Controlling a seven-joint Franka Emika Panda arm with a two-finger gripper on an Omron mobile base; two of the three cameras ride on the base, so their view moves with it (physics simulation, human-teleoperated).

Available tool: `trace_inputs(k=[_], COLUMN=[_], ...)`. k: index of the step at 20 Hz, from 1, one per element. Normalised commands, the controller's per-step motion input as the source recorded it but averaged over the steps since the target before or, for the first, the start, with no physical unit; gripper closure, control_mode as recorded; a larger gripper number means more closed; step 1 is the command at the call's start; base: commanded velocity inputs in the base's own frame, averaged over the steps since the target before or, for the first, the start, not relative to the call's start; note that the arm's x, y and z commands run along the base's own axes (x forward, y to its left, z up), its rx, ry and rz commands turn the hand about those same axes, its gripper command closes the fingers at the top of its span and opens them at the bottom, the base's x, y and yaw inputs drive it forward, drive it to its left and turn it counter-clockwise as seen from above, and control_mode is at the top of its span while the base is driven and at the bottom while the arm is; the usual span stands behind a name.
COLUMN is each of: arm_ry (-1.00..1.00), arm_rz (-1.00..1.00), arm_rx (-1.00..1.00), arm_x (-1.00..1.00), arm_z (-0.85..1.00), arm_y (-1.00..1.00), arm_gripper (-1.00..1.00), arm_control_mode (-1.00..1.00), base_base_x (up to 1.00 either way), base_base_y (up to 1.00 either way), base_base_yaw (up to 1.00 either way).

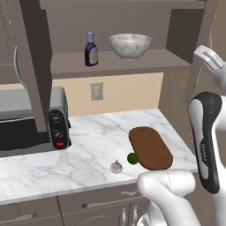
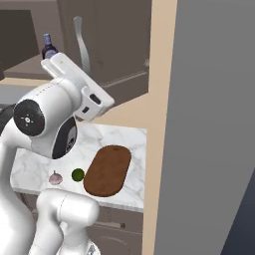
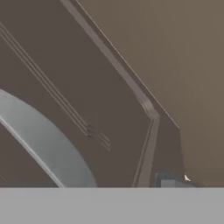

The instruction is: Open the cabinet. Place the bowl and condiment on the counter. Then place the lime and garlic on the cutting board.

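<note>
The cabinet (image 1: 112,66) stands open, its doors swung out to either side. On its shelf the condiment (image 1: 91,50) stands left of the speckled bowl (image 1: 130,46). On the counter (image 1: 88,145) lie the oval cutting board (image 1: 150,148), the lime (image 1: 132,158) touching its near left edge, and the garlic (image 1: 116,167) further left. My hand (image 1: 207,59) is raised at the right cabinet door, level with the shelf. The hand view looks closely at a door panel with a silver bar handle (image 3: 48,144); one fingertip (image 3: 169,181) shows and the jaw gap is hidden.
A toaster oven (image 1: 31,119) sits at the counter's left, partly behind the open left door (image 1: 33,66). The open right door (image 2: 214,124) is a brown panel close to my hand. Drawers (image 1: 101,203) run below the counter. An outlet (image 1: 96,91) is on the back wall.
</note>
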Motion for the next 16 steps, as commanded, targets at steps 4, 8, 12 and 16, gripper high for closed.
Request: trace_inputs(k=[4,8,12,16], arm_ry=[0.01,0.02,0.04,0.1], arm_rz=[-0.04,0.0,0.0,0.02], arm_rx=[-0.09,-0.24,-0.32,-0.28], arm_x=[-1.0,-1.0,-1.0,-1.0], arm_z=[0.0,-0.01,0.0,0.16], arm_y=[0.31,0.91,1.0,1.0], arm_gripper=[-1.0,-1.0,-1.0,-1.0], arm_control_mode=[-1.0,-1.0,-1.0,-1.0], base_base_x=[0.0,0.0,0.0,0.0], base_base_y=[0.0,0.0,0.0,0.0], base_base_yaw=[0.0,0.0,0.0,0.0])
